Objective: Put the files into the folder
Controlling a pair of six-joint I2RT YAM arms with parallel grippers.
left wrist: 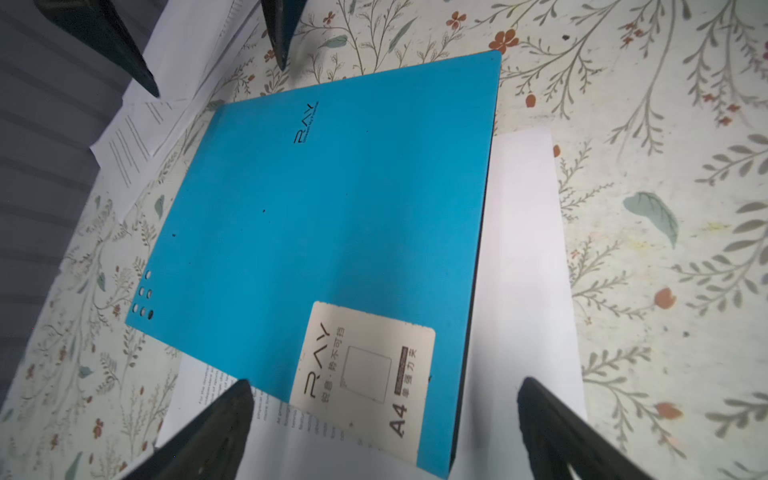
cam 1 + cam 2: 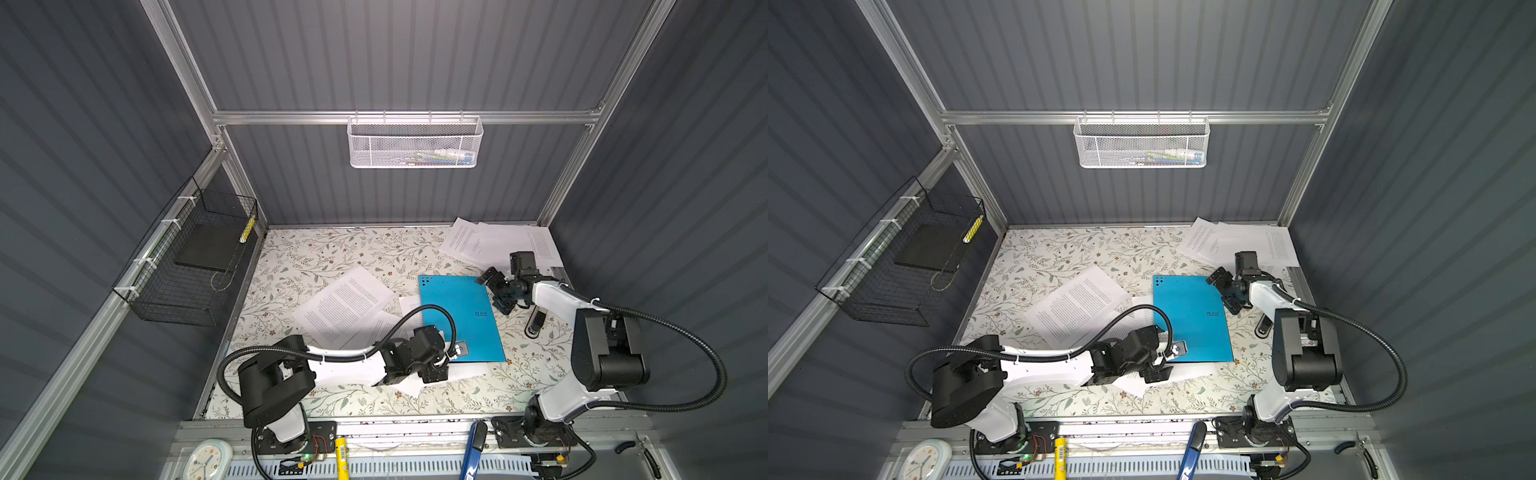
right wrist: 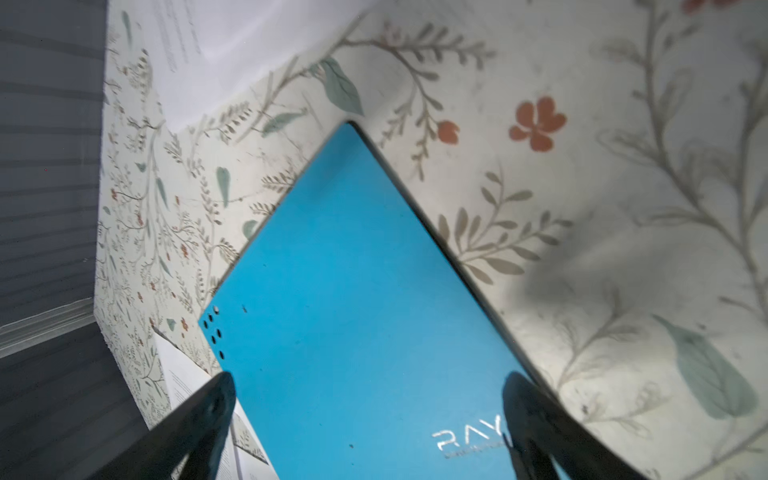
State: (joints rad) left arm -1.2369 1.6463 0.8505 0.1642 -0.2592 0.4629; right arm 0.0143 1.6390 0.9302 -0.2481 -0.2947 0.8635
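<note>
In both top views the shut blue folder lay flat on the floral desk, overlapping some loose files. The left end effector stood released at the folder's near left corner, and the right end effector stood released at its far right edge. In the left wrist view the spread fingers flanked the folder's labelled corner. In the right wrist view the parted fingers framed the cover's RAY logo end.

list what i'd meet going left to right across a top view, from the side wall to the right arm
black wire basket → printed sheets → blue folder → right gripper, jaws open at the folder's right edge
</note>
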